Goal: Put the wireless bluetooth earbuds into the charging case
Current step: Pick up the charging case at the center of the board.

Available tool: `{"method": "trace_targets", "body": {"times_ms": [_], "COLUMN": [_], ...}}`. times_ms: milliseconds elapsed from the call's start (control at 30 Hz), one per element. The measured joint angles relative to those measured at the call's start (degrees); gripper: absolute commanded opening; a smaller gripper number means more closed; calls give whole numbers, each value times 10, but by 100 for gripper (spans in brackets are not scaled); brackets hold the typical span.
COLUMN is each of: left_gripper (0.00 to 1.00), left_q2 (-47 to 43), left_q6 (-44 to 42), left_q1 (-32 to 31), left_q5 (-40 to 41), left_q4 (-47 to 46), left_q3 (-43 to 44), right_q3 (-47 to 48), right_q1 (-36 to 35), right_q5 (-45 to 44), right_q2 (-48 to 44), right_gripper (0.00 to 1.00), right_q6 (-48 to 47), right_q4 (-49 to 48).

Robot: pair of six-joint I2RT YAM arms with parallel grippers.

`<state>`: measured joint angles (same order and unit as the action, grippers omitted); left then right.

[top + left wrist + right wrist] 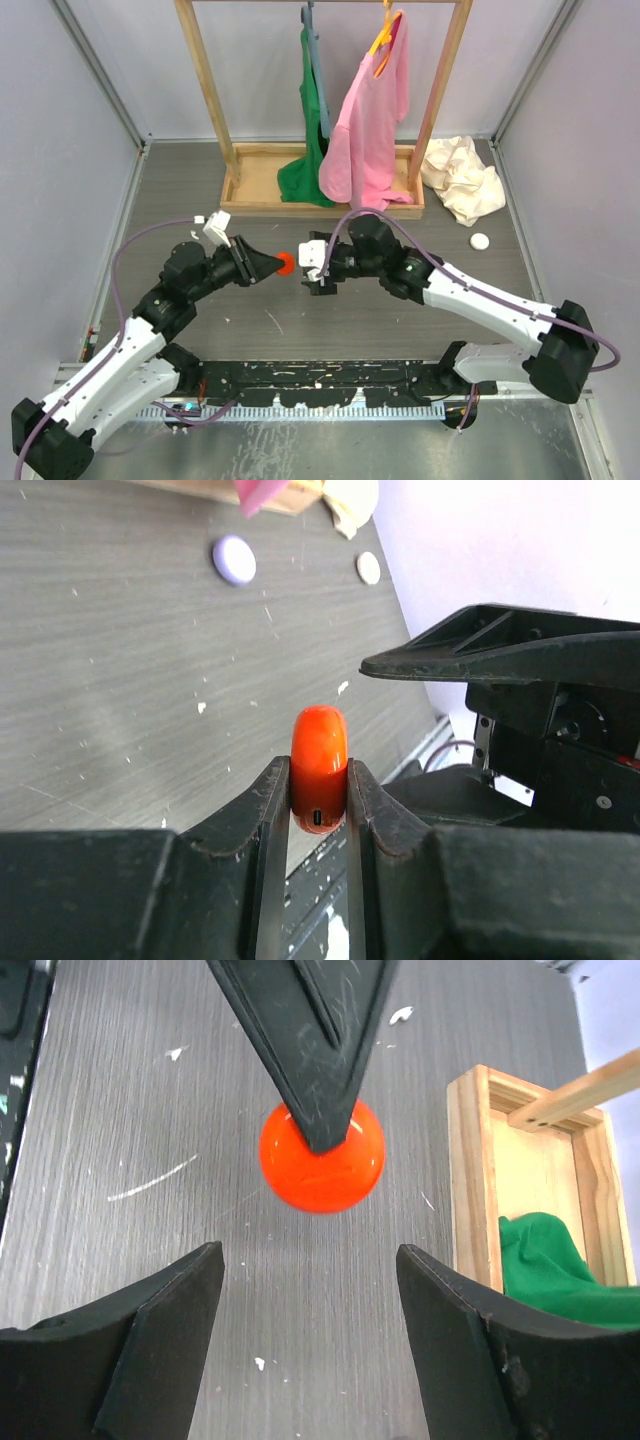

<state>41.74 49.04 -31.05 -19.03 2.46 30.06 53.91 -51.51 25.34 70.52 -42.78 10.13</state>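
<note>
Left gripper (318, 772) pinched the glossy orange rounded charging case (319, 735) above the grey table (120, 680); right gripper (308, 1255), jaws apart, faced it closely and likely needed to close squarely on its free end.

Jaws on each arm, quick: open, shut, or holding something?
Left gripper: jaws shut on the orange charging case.
Right gripper: jaws open, holding nothing.
</note>
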Motion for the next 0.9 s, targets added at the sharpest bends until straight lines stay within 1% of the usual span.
{"method": "trace_targets", "body": {"times_ms": [200, 433, 567, 600, 767, 900], "left_gripper": [8, 9, 9, 9, 10, 10], "left_q2": [-56, -86, -87, -87, -74, -52], "left_q6": [-24, -31, -30, -30, -16, 0], "left_q1": [1, 1, 1, 1, 1, 1], "left_q5": [56, 89, 93, 92, 89, 81], "left_q4": [-1, -37, -64, -73, -126, -170], "left_q3": [0, -9, -12, -13, -20, -26], "right_q3": [-80, -192, -240, -242, -261, -265], "right_q1": [10, 12, 12, 12, 13, 13], "right_q5": [-13, -62, -103, -107, -132, -144], "right_q2": [-59, -76, -68, -66, -29, 10], "right_gripper": [73, 72, 72, 72, 70, 69], "right_q6": [152, 370, 488, 499, 609, 671], "right_q4": [-126, -353, -481, -494, -641, -714]}}
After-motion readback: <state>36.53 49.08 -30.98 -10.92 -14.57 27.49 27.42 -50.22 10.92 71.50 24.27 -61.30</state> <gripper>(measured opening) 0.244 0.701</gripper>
